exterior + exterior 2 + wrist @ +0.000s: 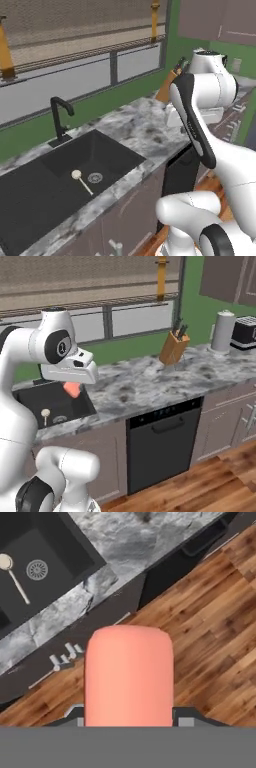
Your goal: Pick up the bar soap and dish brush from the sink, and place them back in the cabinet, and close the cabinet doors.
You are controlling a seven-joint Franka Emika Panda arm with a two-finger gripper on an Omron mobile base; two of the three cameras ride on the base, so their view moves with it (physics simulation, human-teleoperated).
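Over on the left, the dish brush (80,179) lies on the sink (30,200) floor, head beside the drain, handle pointing toward the worktop's front edge. Moving right, the hand (129,724) is clamped on the bar soap (129,674), carried high out past the worktop edge, above the wooden floor (215,637). The cabinet presumably lies further right and up.

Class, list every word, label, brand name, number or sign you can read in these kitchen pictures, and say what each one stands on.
None: no readable text stands on anything here.
The dishwasher has a row of faint marks along its top panel, too small and blurred to read.
The bar soap in the gripper, the knife block and the toaster carry no lettering.
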